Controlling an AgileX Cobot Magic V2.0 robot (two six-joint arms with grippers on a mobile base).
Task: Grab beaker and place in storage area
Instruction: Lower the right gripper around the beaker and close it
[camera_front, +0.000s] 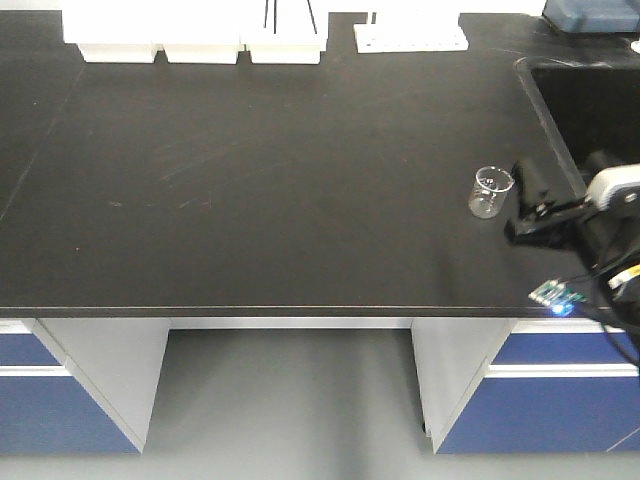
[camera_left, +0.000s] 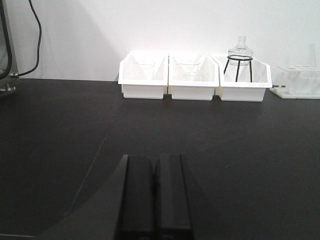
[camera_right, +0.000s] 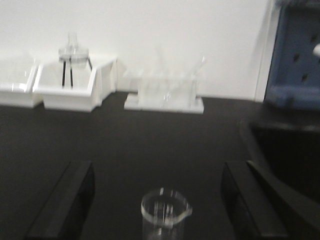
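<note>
Though blurred in the right wrist view, entered as beaker (camera_right: 165, 215), clear glass, upright on the black tabletop (camera_front: 250, 200) near the sink (camera_front: 590, 100) at right. Set beyond the fingertips of the right gripper (camera_front: 525, 205), fingers (camera_right: 65, 200) spread wide and touching nothing. Filed separately: left gripper (camera_left: 155, 161), fingers pressed together with nothing between, low over the tabletop facing three white bins (camera_left: 192, 82) at the back wall.

Matte black right claw (camera_front: 522, 204), pale grey wrist housing (camera_front: 612, 186), black cables (camera_front: 606, 292); green circuit board (camera_front: 552, 293) with blue light at the housing's seven o'clock. Flat, matte black left claw (camera_left: 154, 160).
</note>
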